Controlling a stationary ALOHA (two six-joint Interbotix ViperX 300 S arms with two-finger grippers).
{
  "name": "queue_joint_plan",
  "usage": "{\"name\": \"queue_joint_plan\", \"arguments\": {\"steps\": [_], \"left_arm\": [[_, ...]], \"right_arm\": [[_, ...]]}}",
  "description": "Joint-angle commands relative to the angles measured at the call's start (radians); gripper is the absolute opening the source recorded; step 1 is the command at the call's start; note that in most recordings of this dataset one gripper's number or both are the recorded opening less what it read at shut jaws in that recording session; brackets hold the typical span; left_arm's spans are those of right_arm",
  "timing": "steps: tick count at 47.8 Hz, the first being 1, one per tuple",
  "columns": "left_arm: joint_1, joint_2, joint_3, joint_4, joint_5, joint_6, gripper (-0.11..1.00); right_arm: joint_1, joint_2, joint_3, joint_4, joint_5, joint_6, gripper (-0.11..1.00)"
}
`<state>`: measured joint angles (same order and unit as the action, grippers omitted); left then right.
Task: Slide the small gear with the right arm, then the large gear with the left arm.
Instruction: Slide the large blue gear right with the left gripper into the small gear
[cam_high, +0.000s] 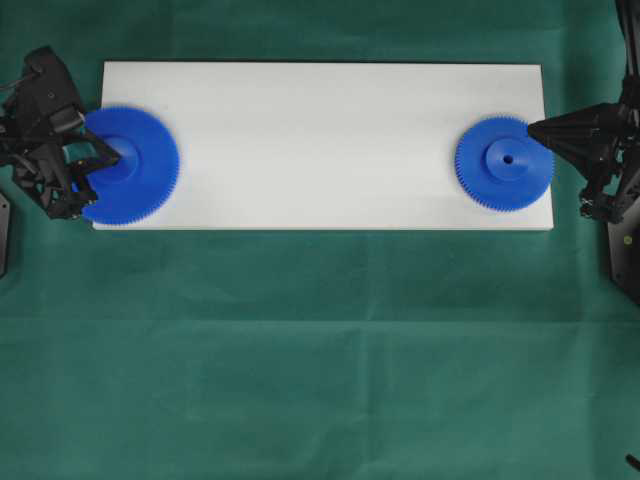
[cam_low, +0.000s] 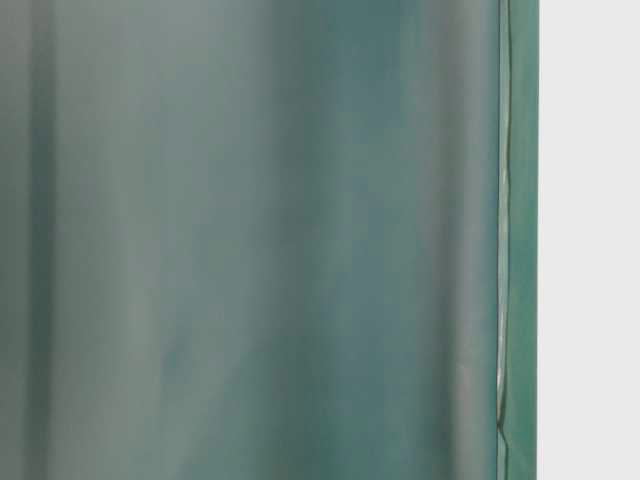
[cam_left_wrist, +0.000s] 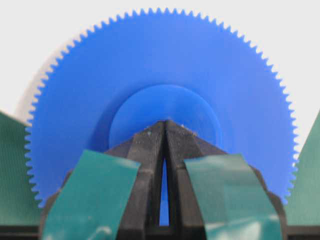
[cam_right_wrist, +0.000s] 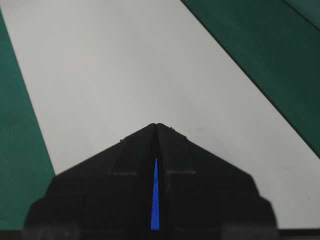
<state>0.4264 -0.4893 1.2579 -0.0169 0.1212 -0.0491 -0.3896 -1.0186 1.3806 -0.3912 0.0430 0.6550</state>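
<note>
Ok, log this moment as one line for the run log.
small gear: board's right end | right end effector: shut, tip at its rim | large gear: left end | left end effector: shut, tip over hub

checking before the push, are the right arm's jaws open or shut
Shut: in the right wrist view the right gripper has its jaws meeting at the tip, with a blue sliver between them.

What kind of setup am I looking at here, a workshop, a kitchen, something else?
Most likely a lab test bench for robot manipulation, not a workshop or kitchen. A green cloth covers the table, a plain white board serves as the work surface, and on it lie two blue plastic gears, with a black robot arm at each end.
</note>
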Motion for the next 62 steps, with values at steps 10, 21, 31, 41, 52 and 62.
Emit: {"name": "queue_joint_plan", "arguments": {"steps": [10,21,31,41,52,62], "left_arm": [[0.005,0.008,-0.012,0.002,-0.008,-0.002,0.0],[0.003,0.02,-0.015,0.002,-0.008,-0.003,0.0],[-0.026,0.077,-0.078,0.002,-0.008,-0.003,0.0],[-0.052,0.252,-0.221,0.002,-0.035,0.002,0.0],[-0.089,0.552,-0.492,0.002,-0.063,0.003,0.0],[-0.127,0.759,-0.776,0.003,-0.046,0.003,0.0]], "right_arm": [[0.002,0.002,-0.011,-0.002,-0.009,0.002,0.5],[0.002,0.002,-0.011,-0.002,-0.009,0.002,0.5],[0.002,0.002,-0.017,-0.003,-0.009,0.002,0.5],[0.002,0.002,-0.014,-0.002,-0.009,0.002,0.5],[0.003,0.0,-0.012,-0.002,-0.017,0.002,0.5],[0.011,0.0,-0.011,-0.002,-0.025,0.0,0.5]]}}
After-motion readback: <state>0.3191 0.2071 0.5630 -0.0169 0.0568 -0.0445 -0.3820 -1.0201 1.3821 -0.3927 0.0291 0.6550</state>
